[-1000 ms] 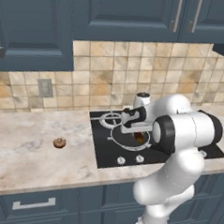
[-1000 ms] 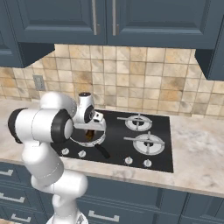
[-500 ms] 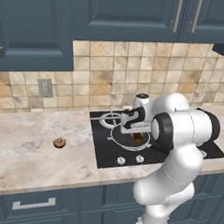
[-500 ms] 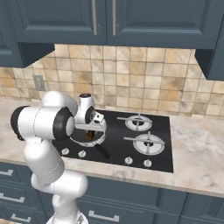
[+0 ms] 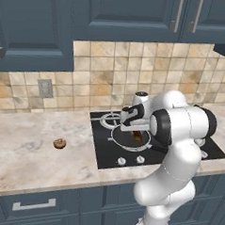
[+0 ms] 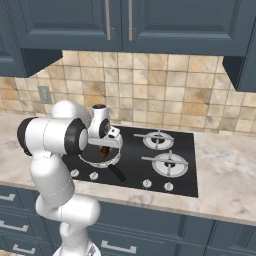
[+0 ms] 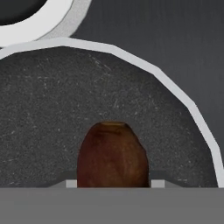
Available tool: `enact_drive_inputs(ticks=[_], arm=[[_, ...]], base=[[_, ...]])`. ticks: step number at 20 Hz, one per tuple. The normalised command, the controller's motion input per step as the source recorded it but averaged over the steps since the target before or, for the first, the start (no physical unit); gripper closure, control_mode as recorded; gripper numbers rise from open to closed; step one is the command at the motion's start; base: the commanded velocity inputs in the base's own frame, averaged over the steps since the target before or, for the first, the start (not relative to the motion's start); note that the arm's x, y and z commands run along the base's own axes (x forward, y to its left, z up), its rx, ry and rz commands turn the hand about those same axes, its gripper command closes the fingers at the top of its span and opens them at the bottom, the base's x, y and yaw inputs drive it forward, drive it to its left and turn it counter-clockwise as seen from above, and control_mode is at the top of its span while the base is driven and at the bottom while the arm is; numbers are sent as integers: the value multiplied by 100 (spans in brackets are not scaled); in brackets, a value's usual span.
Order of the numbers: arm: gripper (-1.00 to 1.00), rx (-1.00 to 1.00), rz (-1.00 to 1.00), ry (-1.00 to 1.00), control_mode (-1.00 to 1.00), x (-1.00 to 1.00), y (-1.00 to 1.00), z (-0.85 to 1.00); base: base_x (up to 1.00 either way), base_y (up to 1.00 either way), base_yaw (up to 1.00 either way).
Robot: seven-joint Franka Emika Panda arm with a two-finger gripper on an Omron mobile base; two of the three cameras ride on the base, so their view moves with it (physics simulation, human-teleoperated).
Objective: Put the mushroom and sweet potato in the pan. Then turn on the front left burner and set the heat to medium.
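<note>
A black glass cooktop is set into a pale marbled counter. Two burners with grey grates sit one behind the other on its right side, and another grate shows at the rear left. A row of small white knobs runs along the front edge of the cooktop. Behind it rises a backsplash of tan and beige tiles, with a grey wall outlet, or perhaps a switch plate, on the left. Dark blue upper cabinets with slim metal handles hang above. Below the counter are matching blue drawers with bar handles.
</note>
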Motion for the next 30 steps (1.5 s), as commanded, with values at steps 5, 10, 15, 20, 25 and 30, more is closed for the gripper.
enact_drive_inputs(ticks=[5,10,15,20,25,30], arm=[[-100,1,-2,0,-100,0,0,0],[-100,0,0,0,-100,0,0,0],[-100,0,0,0,-100,0,0,0],[-100,0,0,-5,-100,-8,0,6],[-100,0,0,-10,-100,-40,4,46],[-100,0,0,-8,-100,-51,37,37]], base=[[0,0,0],[0,0,0],[0,0,0],[0,0,0],[0,0,0],[0,0,0]])
